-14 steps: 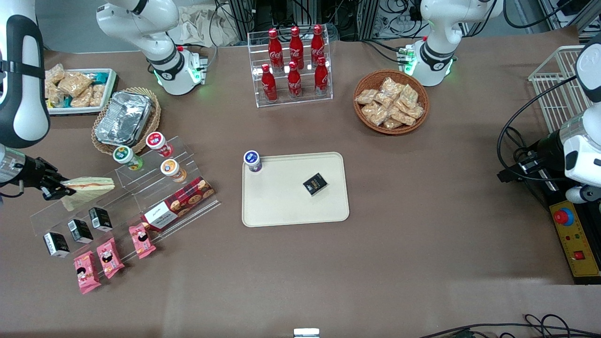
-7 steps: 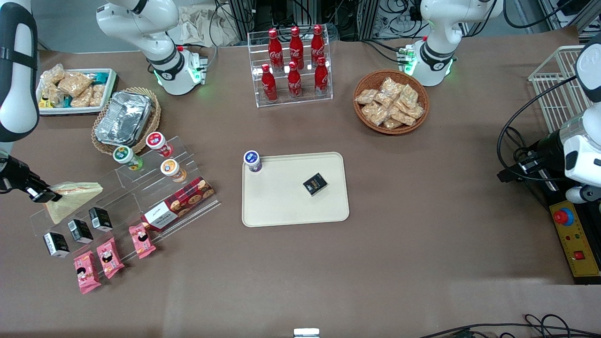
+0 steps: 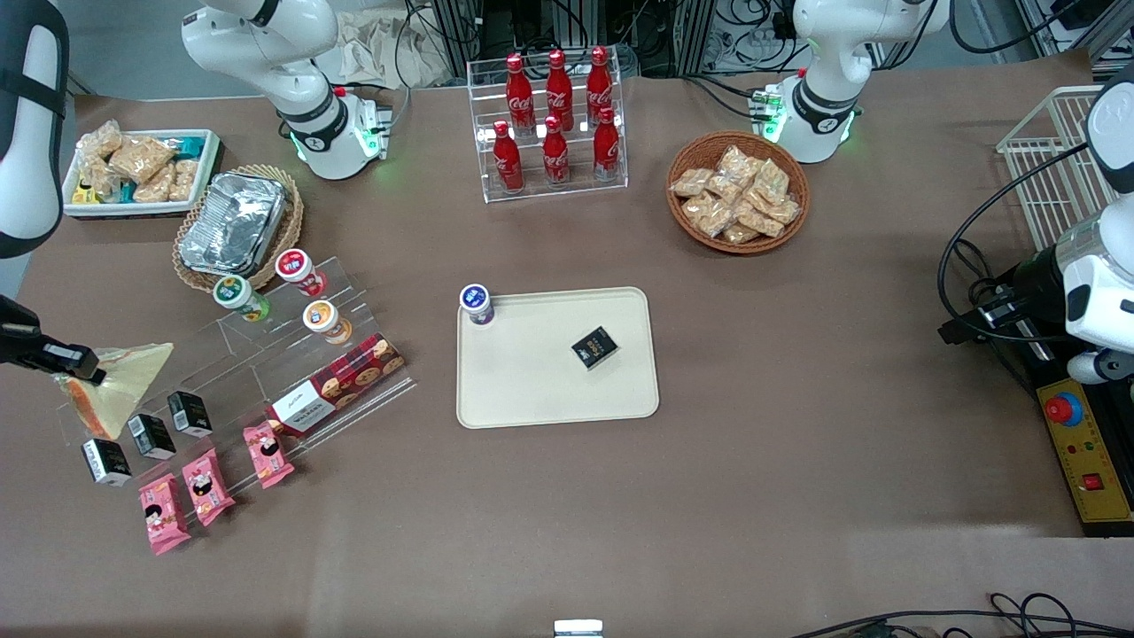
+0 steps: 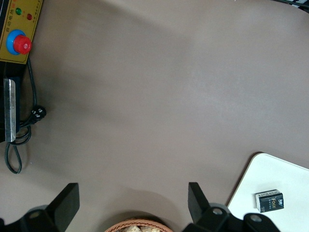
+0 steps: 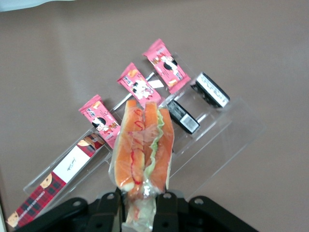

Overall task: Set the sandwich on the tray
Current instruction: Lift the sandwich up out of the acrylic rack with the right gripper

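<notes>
My gripper [image 3: 78, 363] is shut on the sandwich [image 3: 115, 394], a plastic-wrapped bread wedge with orange and green filling. It holds it in the air at the working arm's end of the table, above the clear stepped stand [image 3: 230, 372]. In the right wrist view the sandwich [image 5: 144, 145] hangs between the two black fingers [image 5: 112, 208], which pinch its wrapped end, above the stand [image 5: 212, 135]. The cream tray [image 3: 532, 390] lies flat at the table's middle, apart from the gripper. Its corner also shows in the left wrist view [image 4: 289, 179].
On the tray stand a small black box [image 3: 594, 346] and a blue-lidded cup [image 3: 477, 304]. The stand holds cups, black boxes [image 3: 150, 434], pink packets [image 3: 202, 486] and a cookie box [image 3: 337, 383]. A foil pan [image 3: 233, 223], a white tub of snacks [image 3: 137, 170], cola bottles [image 3: 554, 120] and a snack basket [image 3: 738, 192] stand farther from the camera.
My gripper has drawn back toward the working arm's end of the table with the sandwich. The sandwich has swung from lying level to hanging with its filling edge nearer the camera.
</notes>
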You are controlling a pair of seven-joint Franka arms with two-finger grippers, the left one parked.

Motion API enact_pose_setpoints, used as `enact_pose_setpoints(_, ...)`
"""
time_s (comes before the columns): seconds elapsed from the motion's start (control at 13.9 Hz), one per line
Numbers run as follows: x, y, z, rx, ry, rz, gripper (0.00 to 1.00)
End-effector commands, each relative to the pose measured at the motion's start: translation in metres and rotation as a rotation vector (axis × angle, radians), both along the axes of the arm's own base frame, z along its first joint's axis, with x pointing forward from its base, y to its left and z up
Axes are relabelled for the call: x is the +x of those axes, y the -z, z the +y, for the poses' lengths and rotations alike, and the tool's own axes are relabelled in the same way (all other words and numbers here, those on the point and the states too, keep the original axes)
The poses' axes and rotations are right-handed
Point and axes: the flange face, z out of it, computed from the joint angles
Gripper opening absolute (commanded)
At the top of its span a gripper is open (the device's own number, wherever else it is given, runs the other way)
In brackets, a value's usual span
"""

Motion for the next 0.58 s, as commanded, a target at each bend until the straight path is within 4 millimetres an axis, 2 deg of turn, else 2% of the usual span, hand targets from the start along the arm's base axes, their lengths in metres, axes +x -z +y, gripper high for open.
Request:
enact_pose_setpoints(0.0,0.013,-0.017,0.034,-0.009,-0.101,0.023,0.24)
enact_pose_setpoints(0.14,0.015,-0.028,0.066,0.004,-0.174,0.057,0.24)
enact_pose_setpoints(0.36,0.011,-0.034,0.152,0.007,-0.435,0.068,0.25)
enact_pose_setpoints(0.5,0.008,-0.033,0.197,0.002,-0.557,0.070,0.25)
